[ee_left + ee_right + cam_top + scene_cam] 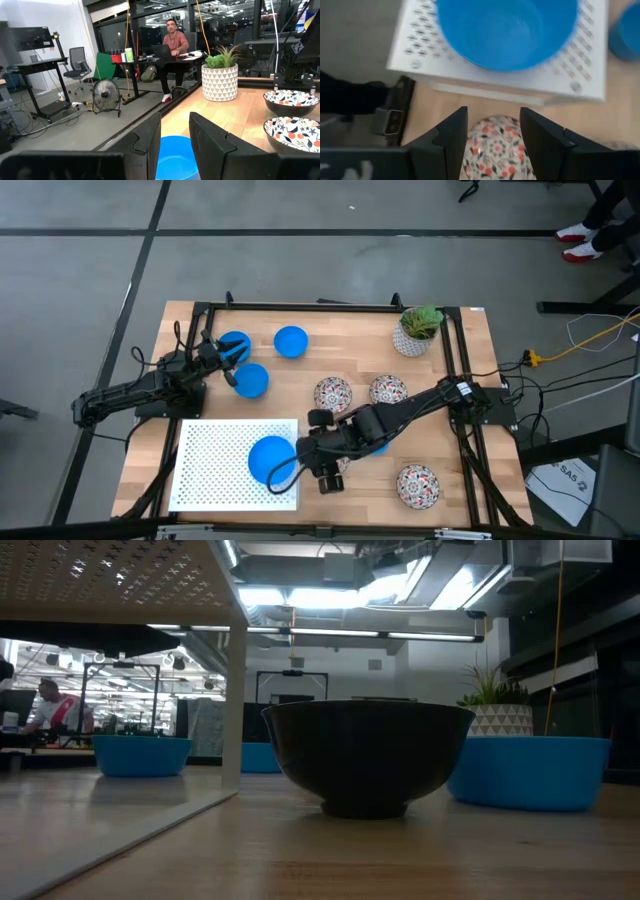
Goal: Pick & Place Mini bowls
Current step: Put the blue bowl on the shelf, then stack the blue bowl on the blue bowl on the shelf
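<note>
- High view: on the wooden tabletop [200, 320] a white perforated board [215, 465] lies at the near left, and a plain bright blue bowl [270, 458] sits on its right part. The right gripper [325, 470] hangs just beside the board's right edge. The left gripper [228, 358] is at the far left, well above another blue bowl [236, 346], with a third blue bowl [251, 380] just beside it and a fourth [291, 341] farther right. Four white bowls with red-and-blue flowers show: two mid-table [333, 393] [388, 390], one near the right front [417, 485] and one mostly hidden under the right arm. A potted plant [418, 330] stands at the far right corner.
- Low view: a round footed bowl [368, 755] fills the middle, dark against the light; blue bowls stand behind on either side [141, 754] [530, 770].
- Left wrist view: the left jaws are well above the blue bowl that shows between them, not touching it.
- Right wrist view: the right jaws stand open above a flowered bowl [492, 145], not touching it; beyond lies the board with its blue bowl [507, 30].
</note>
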Robot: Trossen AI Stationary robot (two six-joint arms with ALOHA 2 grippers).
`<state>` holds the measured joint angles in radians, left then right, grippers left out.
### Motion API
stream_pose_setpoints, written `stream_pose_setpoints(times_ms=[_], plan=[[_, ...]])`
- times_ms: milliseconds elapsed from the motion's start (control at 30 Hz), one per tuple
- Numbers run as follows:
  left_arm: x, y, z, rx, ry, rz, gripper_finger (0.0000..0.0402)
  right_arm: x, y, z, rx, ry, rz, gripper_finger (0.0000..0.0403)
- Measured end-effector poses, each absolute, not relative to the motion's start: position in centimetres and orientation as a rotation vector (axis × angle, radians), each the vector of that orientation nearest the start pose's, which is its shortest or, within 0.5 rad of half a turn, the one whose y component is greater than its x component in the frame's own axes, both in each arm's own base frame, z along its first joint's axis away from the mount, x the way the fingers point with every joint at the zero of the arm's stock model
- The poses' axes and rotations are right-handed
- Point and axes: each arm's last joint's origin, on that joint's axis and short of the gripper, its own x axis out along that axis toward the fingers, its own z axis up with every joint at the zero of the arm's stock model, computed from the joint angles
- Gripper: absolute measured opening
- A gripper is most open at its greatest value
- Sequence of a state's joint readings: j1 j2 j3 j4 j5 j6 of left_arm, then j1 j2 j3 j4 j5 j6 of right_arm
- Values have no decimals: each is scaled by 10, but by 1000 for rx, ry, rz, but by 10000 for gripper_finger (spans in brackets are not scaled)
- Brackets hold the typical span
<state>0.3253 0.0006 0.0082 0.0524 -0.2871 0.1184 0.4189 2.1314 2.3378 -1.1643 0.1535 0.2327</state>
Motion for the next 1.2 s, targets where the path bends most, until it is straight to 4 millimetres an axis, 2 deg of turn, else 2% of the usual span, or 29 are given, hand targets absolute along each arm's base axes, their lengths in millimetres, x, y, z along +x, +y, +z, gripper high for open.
stream_pose_setpoints(times_ms=[133,267,433,600,1000,1200], plan=[[88,38,171,116,-25,615,98,414,172,347,-62,945,54,181],[88,38,171,116,-24,615,98,424,173,336,-66,951,45,181],[88,38,171,116,-24,615,98,433,177,332,-75,901,69,181],[88,38,171,116,-25,615,98,448,183,328,-42,793,87,181],[88,38,171,116,-24,615,98,499,197,307,49,444,129,181],[88,38,171,116,-25,615,98,503,193,308,-46,412,141,181]])
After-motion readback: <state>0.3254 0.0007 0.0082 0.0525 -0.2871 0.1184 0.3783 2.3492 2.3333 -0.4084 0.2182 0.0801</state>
